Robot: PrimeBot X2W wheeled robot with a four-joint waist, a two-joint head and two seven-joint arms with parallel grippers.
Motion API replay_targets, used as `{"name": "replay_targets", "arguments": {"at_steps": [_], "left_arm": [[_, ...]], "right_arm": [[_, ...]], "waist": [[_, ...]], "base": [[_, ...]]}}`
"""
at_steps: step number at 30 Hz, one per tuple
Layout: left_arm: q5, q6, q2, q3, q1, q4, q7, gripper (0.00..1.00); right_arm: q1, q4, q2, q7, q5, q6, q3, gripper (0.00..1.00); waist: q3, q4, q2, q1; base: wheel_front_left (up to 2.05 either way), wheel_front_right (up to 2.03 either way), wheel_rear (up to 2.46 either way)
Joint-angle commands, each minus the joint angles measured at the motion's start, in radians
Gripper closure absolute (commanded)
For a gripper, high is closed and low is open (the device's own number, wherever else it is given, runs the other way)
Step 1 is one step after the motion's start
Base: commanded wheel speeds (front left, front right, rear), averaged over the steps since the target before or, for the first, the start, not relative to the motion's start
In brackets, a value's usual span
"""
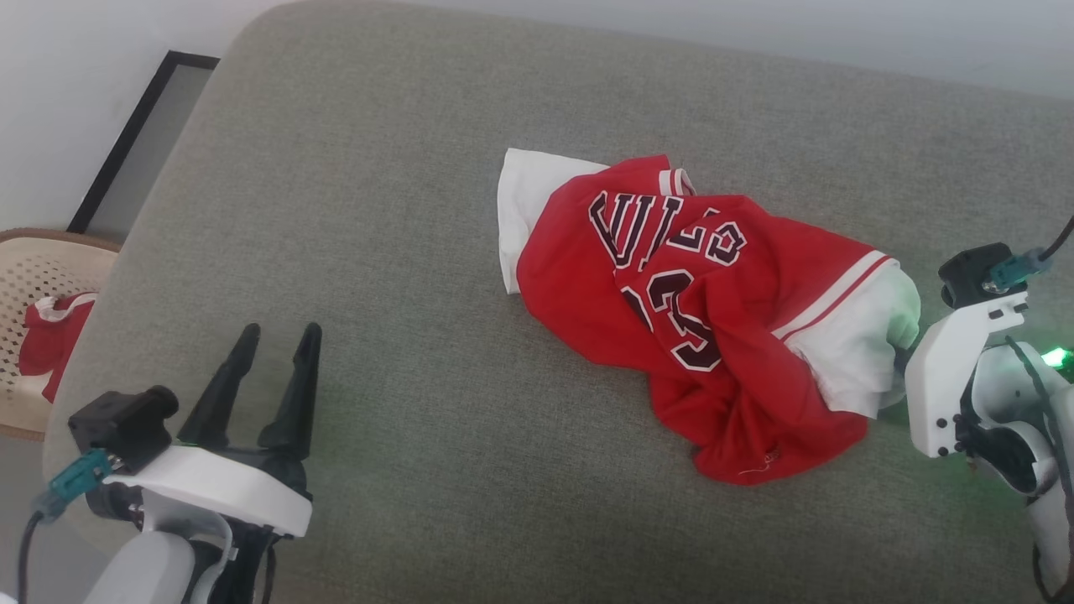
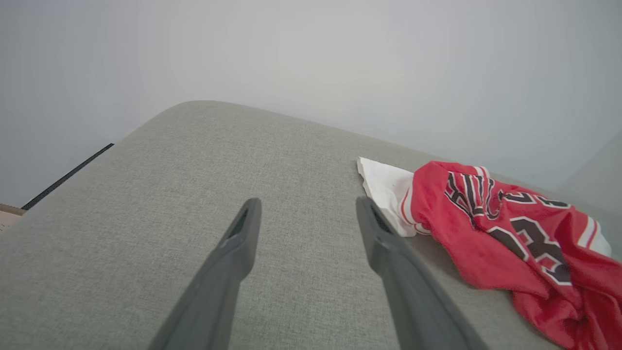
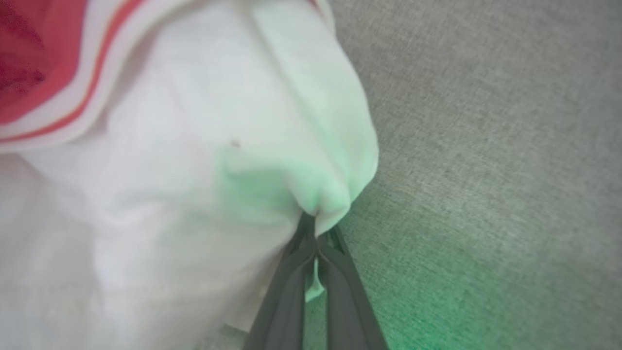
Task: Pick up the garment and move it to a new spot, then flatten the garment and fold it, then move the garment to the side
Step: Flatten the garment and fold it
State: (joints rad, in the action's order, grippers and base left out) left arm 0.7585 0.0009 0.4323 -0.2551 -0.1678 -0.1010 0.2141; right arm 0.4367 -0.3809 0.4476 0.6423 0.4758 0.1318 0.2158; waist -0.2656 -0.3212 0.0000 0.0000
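The garment [image 1: 696, 294], a small red jersey with white sleeves and black lettering, lies crumpled on the grey cushion [image 1: 403, 252]. In the left wrist view the garment [image 2: 510, 238] sits to the right of my left gripper [image 2: 306, 209], which is open with nothing between its fingers. My left gripper [image 1: 277, 335] hovers at the lower left of the head view, well away from the cloth. My right gripper [image 3: 316, 226] is shut on the white sleeve [image 3: 218, 146], pinching a fold of it at the fingertips. Its white wrist mount [image 1: 956, 369] stands beside the sleeve [image 1: 864, 344].
A woven tan basket [image 1: 33, 268] holding another red cloth [image 1: 50, 335] stands off the cushion's left edge. A dark skirting strip runs along the foot of the pale wall at the left. Bare cushion stretches left and in front of the jersey.
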Motion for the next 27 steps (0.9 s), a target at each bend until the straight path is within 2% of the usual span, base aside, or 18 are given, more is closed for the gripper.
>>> {"name": "replay_targets", "arguments": {"at_steps": [1,9,16,17,21,27], "left_arm": [[0.004,-0.003,0.0,0.006,-0.006,-0.007,0.009,0.0],[0.021,0.003,0.025,0.036,0.032,-0.001,0.017,0.0],[0.022,0.006,0.035,0.048,0.058,0.013,0.02,0.0],[0.021,0.004,0.036,0.045,0.06,0.015,0.019,0.0],[0.021,-0.002,0.033,0.035,0.046,0.018,0.015,0.0],[0.014,-0.01,0.023,0.017,0.015,0.008,0.012,0.0]], "right_arm": [[-0.043,-0.031,-0.009,0.027,0.005,-0.002,0.01,1.0],[-0.043,0.086,0.054,0.056,0.033,-0.002,-0.049,1.0],[-0.083,0.151,0.138,0.109,0.047,-0.002,-0.143,1.0],[-0.101,0.165,0.165,0.124,0.045,-0.002,-0.18,1.0],[-0.134,0.161,0.217,0.133,0.035,-0.002,-0.249,1.0],[-0.135,0.079,0.205,0.101,0.039,-0.002,-0.299,1.0]], "waist": [[0.008,0.007,0.0,0.0],[0.038,0.056,0.0,0.0],[0.05,0.084,0.0,0.0],[0.05,0.086,0.0,0.0],[0.041,0.082,0.0,0.0],[0.013,0.07,0.0,0.0]], "base": [[0.0,0.0,0.0],[0.0,0.0,0.0],[0.0,0.0,0.0],[0.0,0.0,0.0],[0.0,0.0,0.0],[0.0,0.0,0.0]]}}
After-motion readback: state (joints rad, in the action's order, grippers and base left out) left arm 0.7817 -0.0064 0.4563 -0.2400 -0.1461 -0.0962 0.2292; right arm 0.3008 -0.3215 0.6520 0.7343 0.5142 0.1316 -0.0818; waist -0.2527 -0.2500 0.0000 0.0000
